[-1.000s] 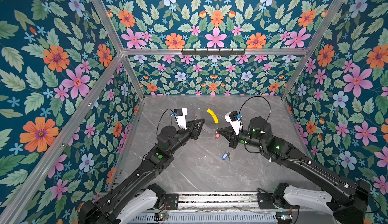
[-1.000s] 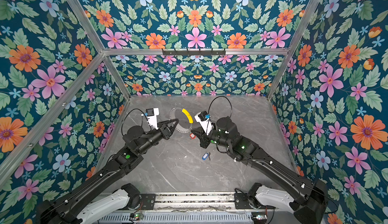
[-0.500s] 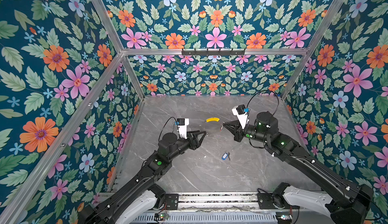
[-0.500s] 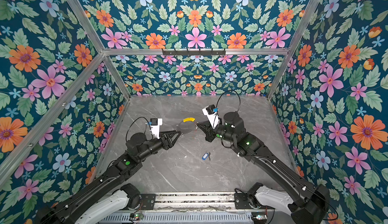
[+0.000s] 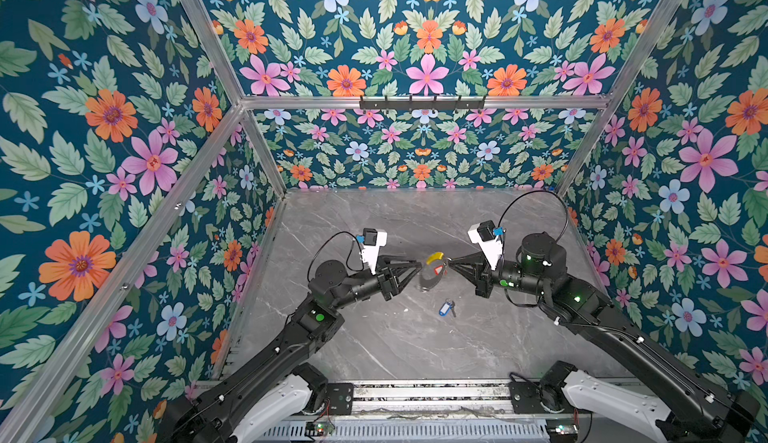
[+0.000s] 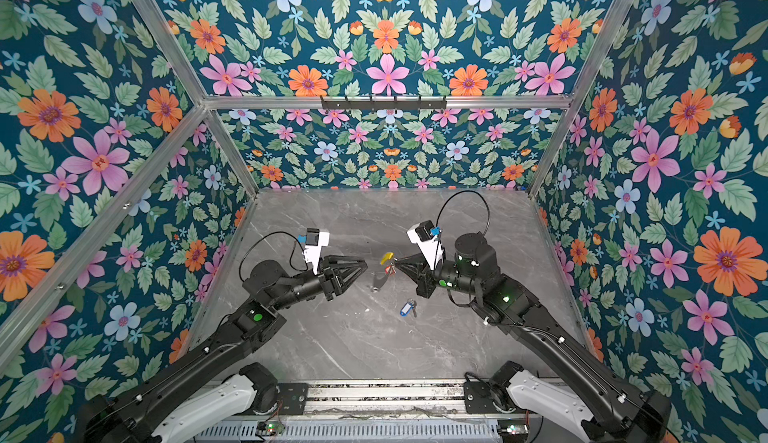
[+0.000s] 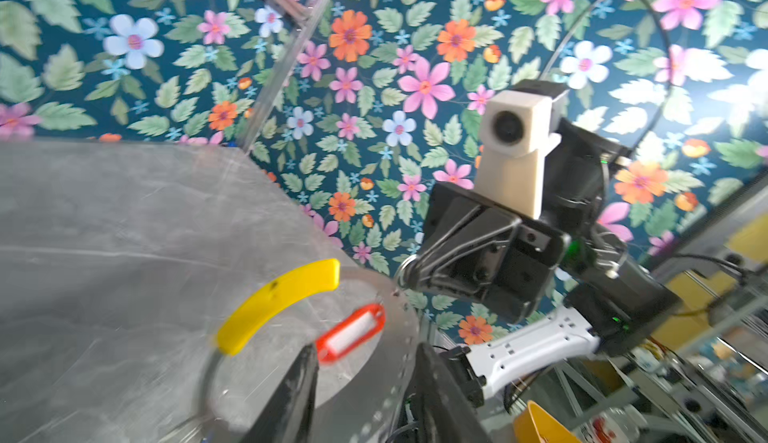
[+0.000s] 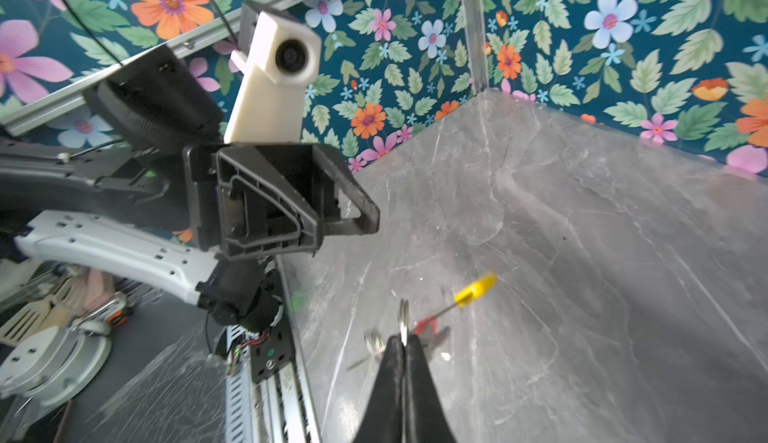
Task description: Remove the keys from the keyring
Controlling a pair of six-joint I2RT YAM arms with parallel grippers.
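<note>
Dark teal wallpaper [image 5: 424, 46] with pink, orange and pale blue flowers covered the left, right and far walls. Aluminium bars [image 5: 291, 102] framed the corners, and a black hook rail [image 5: 422, 103] sat on the far bar. The evenly lit floor [image 5: 395, 220] was grey and marble-veined, with a metal rail [image 5: 428, 393] along its near edge.

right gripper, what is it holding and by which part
The right gripper is shut on the large silver wire keyring with the yellow sleeve, pinching its bare wire at a small loop beside the red-tagged silver key, clear of the sleeve.
</note>
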